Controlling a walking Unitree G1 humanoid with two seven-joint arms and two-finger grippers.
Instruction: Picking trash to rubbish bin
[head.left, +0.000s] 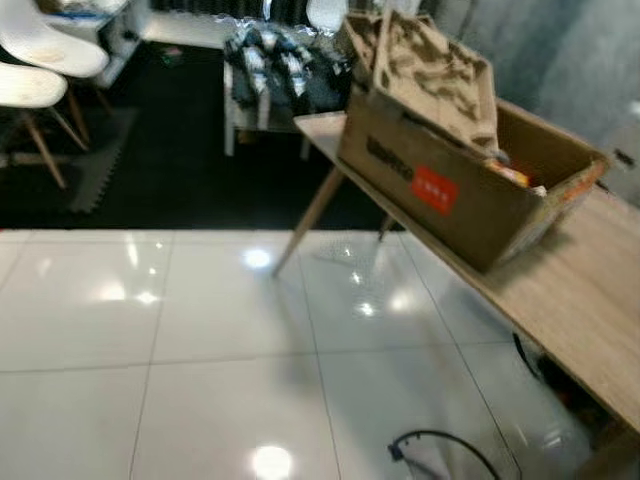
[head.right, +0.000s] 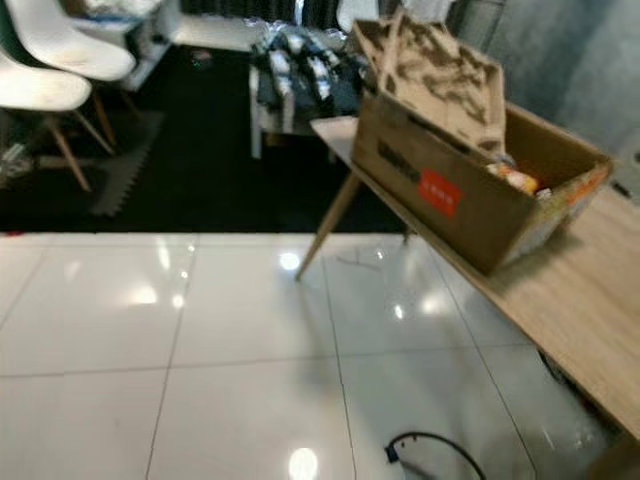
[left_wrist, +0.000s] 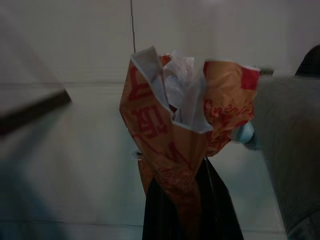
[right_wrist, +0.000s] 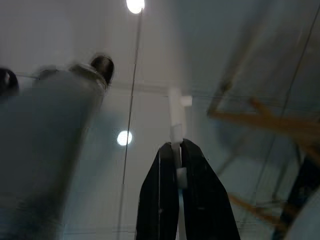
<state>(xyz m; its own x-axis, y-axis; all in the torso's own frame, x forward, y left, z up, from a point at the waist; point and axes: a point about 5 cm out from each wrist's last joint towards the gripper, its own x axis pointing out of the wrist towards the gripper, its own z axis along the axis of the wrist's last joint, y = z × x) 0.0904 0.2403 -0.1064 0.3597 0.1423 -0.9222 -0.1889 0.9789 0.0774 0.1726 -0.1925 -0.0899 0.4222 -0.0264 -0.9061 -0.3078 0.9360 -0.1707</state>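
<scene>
In the left wrist view my left gripper (left_wrist: 186, 172) is shut on a crumpled orange-and-red paper bag (left_wrist: 165, 135) with white paper sticking out of its top. It hangs over the white tiled floor. In the right wrist view my right gripper (right_wrist: 173, 147) is shut on a thin white strip (right_wrist: 175, 112) that pokes out past the black fingertips (right_wrist: 162, 165). An open cardboard box (head.left: 450, 180) with a red label stands on the wooden table (head.left: 590, 300) at the right. Some orange trash (head.right: 515, 178) lies inside the box.
The table's slanted wooden leg (head.left: 305, 220) reaches down to the glossy white tiles (head.left: 200, 340). A black cable (head.left: 440, 445) lies on the floor near the table. White chairs (head.left: 40, 60) stand on a dark mat at the back left. A small stand with dark packets (head.left: 275, 65) sits behind.
</scene>
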